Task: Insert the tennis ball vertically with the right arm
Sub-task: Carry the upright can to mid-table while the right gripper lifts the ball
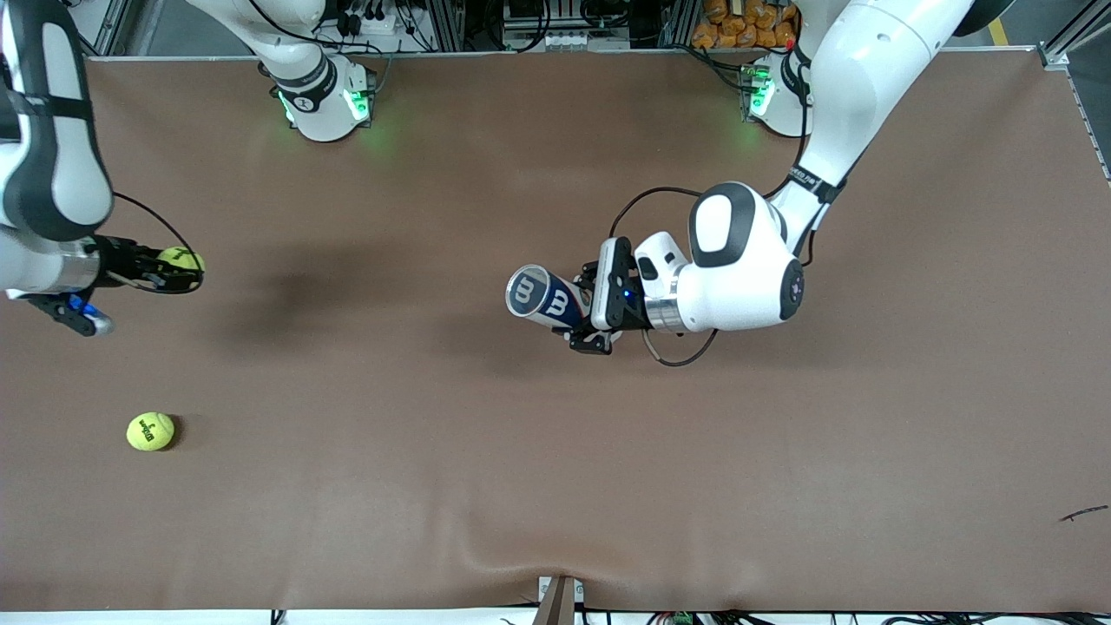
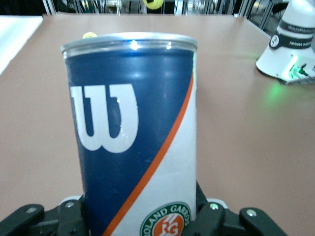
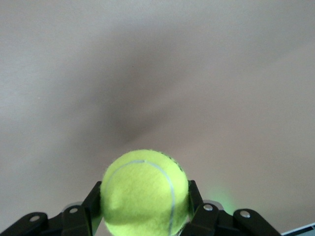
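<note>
right arm: white with black joint bands, comes in at the right arm's end of the worktop, forearm lying level along that edge
right claw (image 1: 178, 267): up in the air over the worktop near that edge, fingers (image 3: 93, 206) closed on a tennis ball (image 3: 145, 194) from both sides
left arm: white, reaches down from its base at the top edge, elbow bent, wrist turned level toward the worktop's middle
left claw (image 1: 583, 314): over the middle of the worktop, clamped round the lower part of a can (image 2: 133, 132)

Bare table (image 1: 364, 391) separates the hands; loose ball (image 1: 150, 431) lies aside.
</note>
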Action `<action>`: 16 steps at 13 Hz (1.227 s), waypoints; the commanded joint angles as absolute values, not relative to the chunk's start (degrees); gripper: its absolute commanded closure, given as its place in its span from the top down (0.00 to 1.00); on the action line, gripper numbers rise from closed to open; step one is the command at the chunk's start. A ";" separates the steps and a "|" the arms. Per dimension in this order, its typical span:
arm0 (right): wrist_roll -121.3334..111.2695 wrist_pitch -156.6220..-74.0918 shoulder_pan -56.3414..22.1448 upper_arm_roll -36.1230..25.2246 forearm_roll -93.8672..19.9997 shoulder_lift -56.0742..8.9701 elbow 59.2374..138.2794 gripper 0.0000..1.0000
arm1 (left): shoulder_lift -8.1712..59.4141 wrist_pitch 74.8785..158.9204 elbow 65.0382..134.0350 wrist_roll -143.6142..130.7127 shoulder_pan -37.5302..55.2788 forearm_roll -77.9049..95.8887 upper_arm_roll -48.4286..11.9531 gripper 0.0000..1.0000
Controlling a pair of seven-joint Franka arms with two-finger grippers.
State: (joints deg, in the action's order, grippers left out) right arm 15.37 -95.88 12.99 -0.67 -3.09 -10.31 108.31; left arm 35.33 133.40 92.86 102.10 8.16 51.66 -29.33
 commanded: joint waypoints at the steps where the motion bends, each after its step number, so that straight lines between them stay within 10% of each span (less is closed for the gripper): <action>1: 15.12 -90.28 13.54 0.44 -2.63 -10.37 101.89 0.69 | 39.10 135.00 92.02 113.77 7.91 62.09 -29.79 0.72; 16: 40.76 -85.07 -7.45 1.58 -13.10 -9.32 90.79 0.67 | 53.25 135.00 89.05 160.65 30.14 124.17 -20.74 0.71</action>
State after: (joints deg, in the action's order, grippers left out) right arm 36.56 -84.43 -4.32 1.98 -12.49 -9.84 91.15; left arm 51.06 134.68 91.98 155.79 28.32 119.97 -21.77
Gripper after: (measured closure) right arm 0.317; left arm 0.286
